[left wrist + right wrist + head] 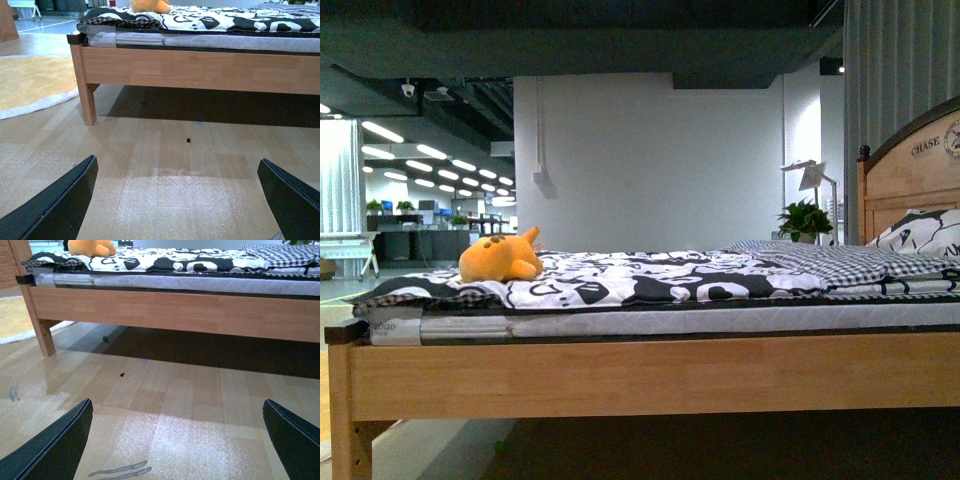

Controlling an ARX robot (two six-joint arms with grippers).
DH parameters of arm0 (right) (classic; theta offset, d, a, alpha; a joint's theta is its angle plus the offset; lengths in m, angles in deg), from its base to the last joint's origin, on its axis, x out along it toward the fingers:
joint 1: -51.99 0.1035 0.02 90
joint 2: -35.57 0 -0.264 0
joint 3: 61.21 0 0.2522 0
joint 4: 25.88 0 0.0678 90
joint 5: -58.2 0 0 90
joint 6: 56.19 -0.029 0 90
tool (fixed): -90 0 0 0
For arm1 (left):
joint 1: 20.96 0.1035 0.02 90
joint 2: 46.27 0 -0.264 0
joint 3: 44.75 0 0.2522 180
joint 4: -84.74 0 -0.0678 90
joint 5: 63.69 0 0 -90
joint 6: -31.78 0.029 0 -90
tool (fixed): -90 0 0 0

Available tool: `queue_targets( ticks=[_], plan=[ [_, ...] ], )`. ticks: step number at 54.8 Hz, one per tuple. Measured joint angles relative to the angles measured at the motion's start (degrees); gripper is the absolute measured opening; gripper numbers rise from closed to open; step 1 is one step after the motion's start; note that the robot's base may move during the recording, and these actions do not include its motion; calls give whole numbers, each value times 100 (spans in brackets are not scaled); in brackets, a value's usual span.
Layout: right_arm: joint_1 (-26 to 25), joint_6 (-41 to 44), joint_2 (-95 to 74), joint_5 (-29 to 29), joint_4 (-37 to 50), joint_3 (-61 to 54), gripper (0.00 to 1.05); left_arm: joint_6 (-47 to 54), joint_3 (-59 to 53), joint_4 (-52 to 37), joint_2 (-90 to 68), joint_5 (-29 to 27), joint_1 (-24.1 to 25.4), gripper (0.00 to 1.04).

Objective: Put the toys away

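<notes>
**Front view puts the plush animal (500,258) high and to the left, on the left arm's side**

The orange-yellow plush animal lies on the counter (620,375), a wooden-framed bed under a black-and-white quilt, close to its foot-end corner. In the front view it sits well left of centre, so I judge the left arm to be the nearer one.

Both wrist views show the toy far ahead and above, beyond the side rail. The left tool (172,210) and the right tool (175,447) hang low over the wooden floor in front of the bed, well apart from the toy. Each tool has its fingers spread wide with nothing between them.

The plush's long axis runs across the front view, roughly along the side rail, with a pointed ear standing up at its right end. Any reach would probably have to rise over the rail and mattress edge and then close across the body's short width.

The body is rounded and pillow-like, with small dark spots on its back and stubby limbs resting on the quilt. Its face cannot be made out. It looks soft enough to give under a squeeze.
</notes>
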Motion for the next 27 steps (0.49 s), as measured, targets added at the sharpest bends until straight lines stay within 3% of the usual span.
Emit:
queue_targets(
  ticks=[27],
  plan=[
    [0,0,0,0,0,0,104,0,0,0,0,0,0,99]
  ],
)
